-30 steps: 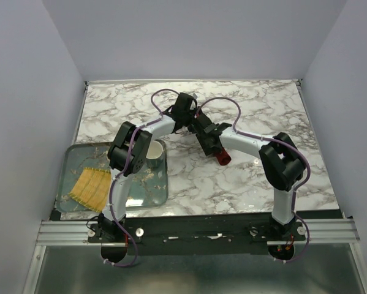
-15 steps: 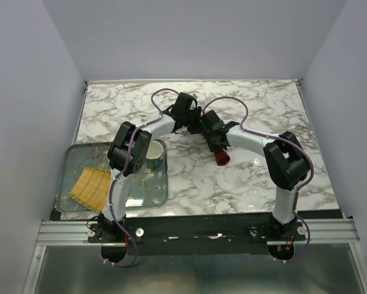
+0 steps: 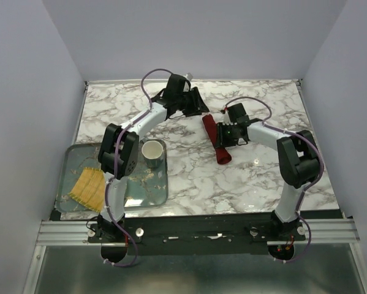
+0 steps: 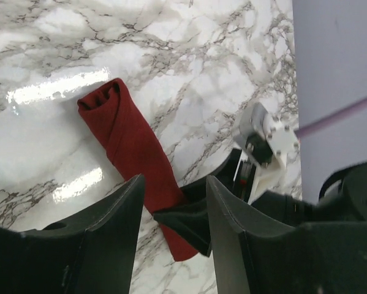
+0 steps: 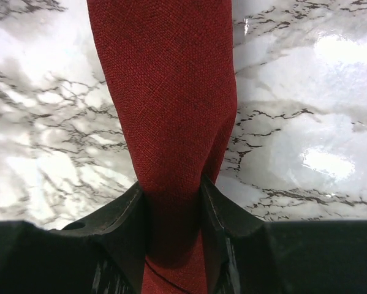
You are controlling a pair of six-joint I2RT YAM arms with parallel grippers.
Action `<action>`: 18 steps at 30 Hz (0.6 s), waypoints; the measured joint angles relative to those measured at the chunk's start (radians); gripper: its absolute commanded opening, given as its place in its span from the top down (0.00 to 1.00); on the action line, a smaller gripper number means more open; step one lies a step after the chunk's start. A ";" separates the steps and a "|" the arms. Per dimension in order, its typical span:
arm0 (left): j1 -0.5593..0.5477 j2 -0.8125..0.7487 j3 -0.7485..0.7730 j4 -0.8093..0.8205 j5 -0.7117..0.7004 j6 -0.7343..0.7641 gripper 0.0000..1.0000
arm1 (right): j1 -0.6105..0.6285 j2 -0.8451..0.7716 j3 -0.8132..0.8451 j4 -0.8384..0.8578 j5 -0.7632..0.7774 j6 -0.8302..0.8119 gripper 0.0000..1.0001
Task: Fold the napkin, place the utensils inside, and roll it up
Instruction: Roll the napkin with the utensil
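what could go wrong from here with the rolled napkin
The right gripper pinches the rolled napkin at a single spot, so pulling away could drag it and loosen the roll. One end shows a loose fold, and the left gripper hangs open, clear of it, holding nothing down. No utensils show; if inside, tilting may slide them out.

We count one napkin (image 3: 216, 139), dark red and rolled; one white cup (image 3: 151, 152); one yellow mat (image 3: 90, 187); one tray (image 3: 143, 187); two arms, a left arm (image 3: 147, 117) and a right arm (image 3: 266, 131).
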State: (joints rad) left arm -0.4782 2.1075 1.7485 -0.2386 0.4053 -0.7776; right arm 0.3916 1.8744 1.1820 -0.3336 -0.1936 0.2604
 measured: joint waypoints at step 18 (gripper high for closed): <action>-0.195 -0.073 -0.122 -0.138 -0.206 0.119 0.48 | -0.157 0.039 -0.149 0.280 -0.496 0.222 0.53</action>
State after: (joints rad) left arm -0.6731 2.0346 1.6260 -0.3771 0.1997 -0.6586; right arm 0.2348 1.9137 1.0332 -0.0540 -0.6899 0.4828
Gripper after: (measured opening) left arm 0.524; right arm 0.461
